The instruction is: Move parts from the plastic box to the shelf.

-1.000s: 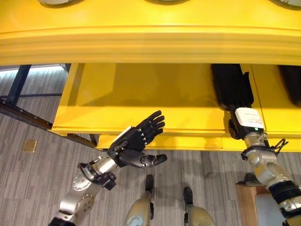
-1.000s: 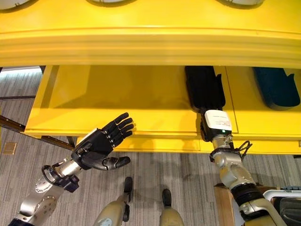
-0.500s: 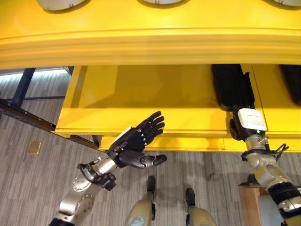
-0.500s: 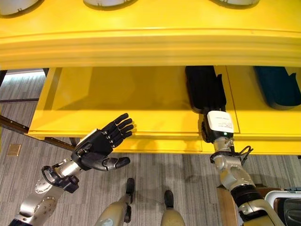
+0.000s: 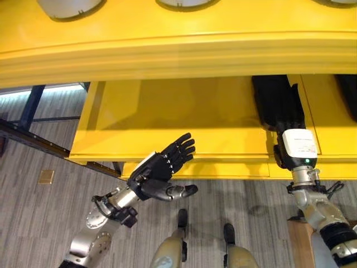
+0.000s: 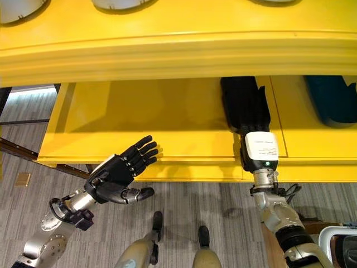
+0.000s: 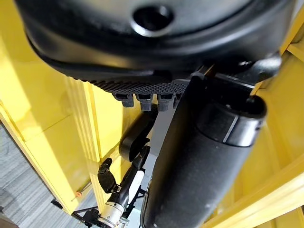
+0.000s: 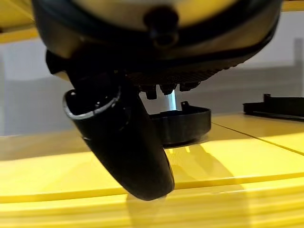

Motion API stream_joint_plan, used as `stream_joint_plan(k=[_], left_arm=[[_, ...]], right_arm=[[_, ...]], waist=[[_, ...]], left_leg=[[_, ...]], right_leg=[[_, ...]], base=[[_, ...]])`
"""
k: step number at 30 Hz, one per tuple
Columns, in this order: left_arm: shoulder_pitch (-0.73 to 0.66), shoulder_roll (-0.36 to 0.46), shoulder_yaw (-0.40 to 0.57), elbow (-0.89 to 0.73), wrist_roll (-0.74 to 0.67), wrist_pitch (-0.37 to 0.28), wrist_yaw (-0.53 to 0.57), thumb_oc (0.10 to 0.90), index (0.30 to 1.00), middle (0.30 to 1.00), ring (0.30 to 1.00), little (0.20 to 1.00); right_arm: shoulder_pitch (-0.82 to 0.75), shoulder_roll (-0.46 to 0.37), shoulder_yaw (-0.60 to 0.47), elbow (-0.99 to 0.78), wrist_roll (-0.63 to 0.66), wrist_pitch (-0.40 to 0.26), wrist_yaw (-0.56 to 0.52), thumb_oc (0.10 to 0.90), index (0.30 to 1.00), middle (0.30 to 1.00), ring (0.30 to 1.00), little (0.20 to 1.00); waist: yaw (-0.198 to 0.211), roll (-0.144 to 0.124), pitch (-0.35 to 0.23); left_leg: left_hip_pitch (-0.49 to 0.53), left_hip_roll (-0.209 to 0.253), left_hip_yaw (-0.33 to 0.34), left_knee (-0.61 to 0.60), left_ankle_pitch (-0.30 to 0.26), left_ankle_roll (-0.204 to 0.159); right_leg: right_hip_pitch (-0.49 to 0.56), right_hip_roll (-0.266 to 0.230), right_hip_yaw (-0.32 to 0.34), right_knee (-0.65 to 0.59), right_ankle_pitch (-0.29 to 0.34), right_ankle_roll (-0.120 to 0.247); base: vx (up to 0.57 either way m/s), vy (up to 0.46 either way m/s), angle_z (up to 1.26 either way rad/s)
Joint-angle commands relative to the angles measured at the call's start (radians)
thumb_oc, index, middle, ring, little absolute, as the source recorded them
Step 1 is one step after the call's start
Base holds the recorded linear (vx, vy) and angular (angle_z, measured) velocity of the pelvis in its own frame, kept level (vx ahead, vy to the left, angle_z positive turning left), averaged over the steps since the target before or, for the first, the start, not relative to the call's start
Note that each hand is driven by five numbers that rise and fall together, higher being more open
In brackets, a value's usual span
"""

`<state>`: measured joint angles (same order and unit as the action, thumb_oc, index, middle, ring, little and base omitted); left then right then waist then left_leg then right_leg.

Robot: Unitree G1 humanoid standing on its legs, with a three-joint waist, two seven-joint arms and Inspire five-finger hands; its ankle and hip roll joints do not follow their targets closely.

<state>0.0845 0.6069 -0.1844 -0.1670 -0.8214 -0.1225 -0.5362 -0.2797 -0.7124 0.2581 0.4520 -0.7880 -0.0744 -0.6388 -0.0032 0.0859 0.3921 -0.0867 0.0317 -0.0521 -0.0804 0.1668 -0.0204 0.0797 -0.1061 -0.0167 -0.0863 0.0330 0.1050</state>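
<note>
Left eye view, lower centre: the left robot hand (image 5: 159, 170) hovers spread wide and empty before the yellow shelf (image 5: 167, 120), while at right the right robot hand (image 5: 279, 146) rests at the black part (image 5: 276, 100) lying on the shelf (fingers straight, holding nothing). Pulling back carelessly could drag the part off the edge, I judge. Since a second ago the right arm has drawn back slightly.
</note>
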Motion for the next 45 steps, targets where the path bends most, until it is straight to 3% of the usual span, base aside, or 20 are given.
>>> stream_joint_plan(k=[1, 5, 8, 14, 19, 25, 27, 28, 29, 34, 38, 41, 45], left_arm=[[-0.010, -0.039, 0.025, -0.113, -0.091, -0.121, -0.042, 0.900, 1.000, 1.000, 1.000, 1.000], [0.003, -0.044, 0.025, -0.114, -0.094, -0.128, -0.044, 0.900, 1.000, 1.000, 1.000, 1.000], [0.029, -0.063, 0.035, -0.118, -0.095, -0.137, -0.058, 0.900, 1.000, 1.000, 1.000, 1.000], [0.050, -0.089, 0.032, -0.109, -0.087, -0.145, -0.083, 0.900, 1.000, 1.000, 1.000, 1.000], [0.047, -0.106, 0.001, -0.097, -0.060, -0.146, -0.106, 0.900, 1.000, 1.000, 1.000, 1.000], [0.021, -0.095, -0.046, -0.086, -0.032, -0.158, -0.095, 0.900, 1.000, 1.000, 1.000, 1.000], [0.006, -0.087, -0.061, -0.077, -0.018, -0.191, -0.028, 0.900, 1.000, 1.000, 1.000, 1.000], [0.006, -0.086, -0.060, -0.077, -0.018, -0.191, -0.028, 0.900, 1.000, 1.000, 1.000, 1.000], [0.004, -0.088, -0.056, -0.076, -0.008, -0.199, 0.007, 0.900, 1.000, 1.000, 1.000, 1.000], [-0.016, -0.080, -0.087, -0.066, -0.012, -0.187, -0.008, 0.900, 1.000, 1.000, 1.000, 1.000], [-0.010, -0.077, -0.089, -0.055, -0.016, -0.191, -0.015, 0.900, 1.000, 1.000, 1.000, 1.000], [-0.007, -0.075, -0.087, -0.048, -0.018, -0.175, -0.027, 0.900, 1.000, 1.000, 1.000, 1.000], [-0.010, -0.081, -0.093, -0.045, -0.022, -0.152, -0.033, 0.900, 1.000, 1.000, 1.000, 1.000]], right_arm=[[-0.042, -0.041, -0.040, -0.118, -0.029, -0.070, -0.132, 0.900, 1.000, 1.000, 1.000, 1.000], [-0.009, -0.027, -0.062, -0.164, -0.002, -0.093, -0.158, 0.900, 1.000, 1.000, 1.000, 1.000], [0.071, 0.025, -0.097, -0.258, 0.001, -0.149, -0.169, 0.900, 1.000, 1.000, 1.000, 1.000], [0.193, 0.092, -0.121, -0.395, 0.103, -0.176, -0.103, 0.900, 1.000, 1.000, 1.000, 1.000], [0.328, 0.151, -0.130, -0.506, 0.187, -0.186, -0.055, 0.900, 1.000, 1.000, 1.000, 1.000], [0.385, 0.143, -0.157, -0.564, 0.231, -0.199, -0.047, 0.900, 1.000, 1.000, 1.000, 1.000], [0.372, 0.144, -0.144, -0.563, 0.246, -0.241, -0.020, 0.900, 1.000, 1.000, 1.000, 1.000], [0.371, 0.145, -0.144, -0.563, 0.246, -0.241, -0.020, 0.900, 1.000, 1.000, 1.000, 1.000], [0.357, 0.142, -0.117, -0.578, 0.256, -0.237, -0.006, 0.900, 1.000, 1.000, 1.000, 1.000], [0.350, 0.146, -0.111, -0.553, 0.267, -0.231, -0.057, 0.900, 1.000, 1.000, 1.000, 1.000], [0.321, 0.147, -0.107, -0.522, 0.262, -0.244, -0.049, 0.900, 1.000, 1.000, 1.000, 1.000], [0.290, 0.137, -0.094, -0.514, 0.282, -0.205, -0.044, 0.900, 1.000, 1.000, 1.000, 1.000], [0.281, 0.126, -0.091, -0.525, 0.286, -0.174, -0.003, 0.900, 1.000, 1.000, 1.000, 1.000]], waist=[[0.000, -0.015, -0.082], [-0.008, -0.016, -0.094], [-0.028, -0.023, -0.116], [-0.066, -0.040, -0.146], [-0.135, -0.061, -0.167], [-0.185, -0.068, -0.178], [-0.192, -0.077, -0.176], [-0.188, -0.077, -0.178], [-0.179, -0.085, -0.172], [-0.174, -0.080, -0.171], [-0.145, -0.082, -0.168], [-0.125, -0.080, -0.181], [-0.131, -0.081, -0.192]], left_leg=[[0.063, 0.029, 0.060, 0.046, -0.169, 0.001], [0.075, 0.029, 0.063, 0.040, -0.172, 0.001], [0.092, 0.030, 0.075, 0.035, -0.178, 0.003], [0.119, 0.024, 0.104, 0.034, -0.197, 0.008], [0.161, 0.008, 0.174, 0.016, -0.220, 0.025], [0.181, -0.008, 0.245, 0.003, -0.240, 0.038], [0.204, -0.011, 0.354, 0.010, -0.260, 0.042], [0.200, -0.011, 0.359, 0.010, -0.258, 0.041], [0.211, -0.004, 0.420, 0.027, -0.270, 0.050], [0.178, 0.008, 0.429, 0.106, -0.300, 0.080], [0.162, 0.029, 0.473, 0.154, -0.310, 0.085], [0.172, 0.049, 0.516, 0.133, -0.292, 0.064], [0.202, 0.069, 0.564, 0.095, -0.270, 0.039]], right_leg=[[-0.106, -0.004, -0.021, 0.158, -0.079, -0.032], [-0.097, -0.003, -0.013, 0.151, -0.077, -0.032], [-0.088, -0.001, 0.001, 0.138, -0.071, -0.028], [-0.076, -0.002, 0.030, 0.117, -0.054, -0.014], [-0.074, -0.017, 0.079, 0.085, -0.011, 0.025], [-0.093, -0.052, 0.119, 0.035, 0.047, 0.073], [-0.116, -0.075, 0.025, 0.038, 0.062, 0.100], [-0.122, -0.074, 0.031, 0.039, 0.065, 0.098], [-0.139, -0.094, -0.051, 0.082, 0.059, 0.107], [-0.147, -0.142, -0.083, 0.269, -0.005, 0.080], [-0.141, -0.210, -0.160, 0.355, 0.011, 0.062], [-0.098, -0.209, -0.223, 0.279, -0.007, 0.058], [-0.074, -0.174, -0.269, 0.193, -0.007, 0.073]], base=[[0.03, 0.055, -0.02], [0.03, 0.058, -0.01], [0.04, 0.107, -0.05], [0.03, 0.168, -0.17], [0.03, 0.230, -0.30], [-0.02, 0.195, -0.34], [-0.05, 0.190, -0.64], [-0.06, 0.106, -1.61], [-0.07, 0.061, -1.63], [-0.04, 0.019, -0.81], [-0.02, -0.076, -0.22], [-0.04, -0.220, -0.75], [0.00, -0.224, -0.71]])
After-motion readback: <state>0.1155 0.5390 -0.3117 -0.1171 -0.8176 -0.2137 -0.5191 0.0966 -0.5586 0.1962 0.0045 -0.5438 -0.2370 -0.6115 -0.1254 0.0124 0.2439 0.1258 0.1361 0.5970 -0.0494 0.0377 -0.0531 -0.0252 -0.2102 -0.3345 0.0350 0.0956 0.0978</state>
